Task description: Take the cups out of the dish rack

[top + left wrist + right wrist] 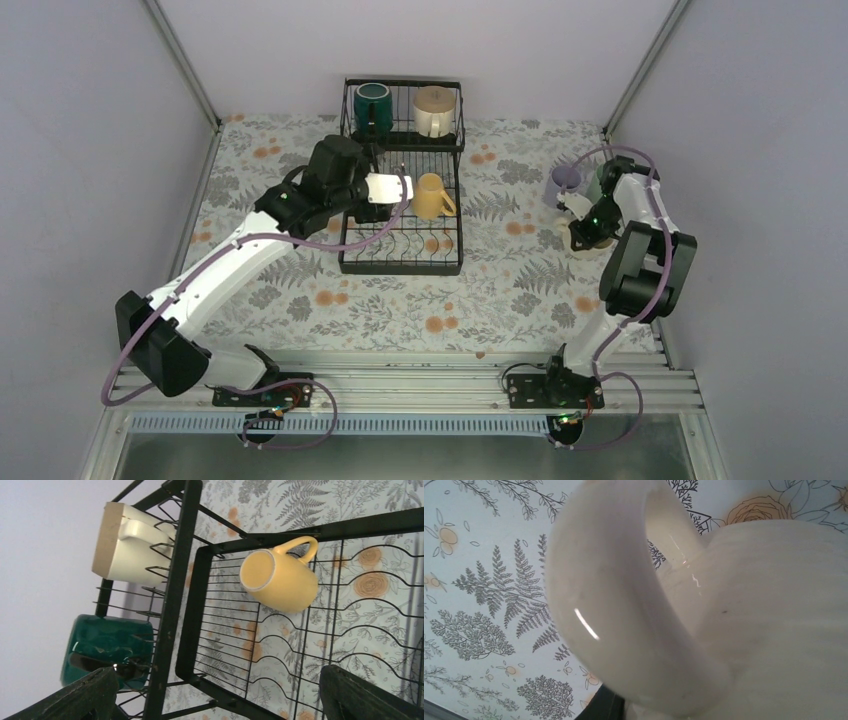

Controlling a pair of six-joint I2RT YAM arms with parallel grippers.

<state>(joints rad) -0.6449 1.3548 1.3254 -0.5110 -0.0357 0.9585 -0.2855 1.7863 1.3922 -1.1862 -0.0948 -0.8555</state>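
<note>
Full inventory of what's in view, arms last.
rack: 1, black wire, centre-back
green cup: 1, dark green, rack's raised basket, left side
tan cup: 1, tan, raised basket, right side
yellow cup: 1, yellow, rack's lower tray
lavender cup: 1, lavender, on cloth right of rack
mint cup: 1, mint, beside lavender cup, partly hidden
cream cup: 1, cream-white, right side, at right gripper
cloth: 1, floral, under everything
left gripper: open, over rack tray
right gripper: closed on cream cup

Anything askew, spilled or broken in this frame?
Nothing stands out. The yellow mug sits in the dish rack's lower tray, the dark green cup and tan cup in its raised basket; no spill or breakage shows.
</note>
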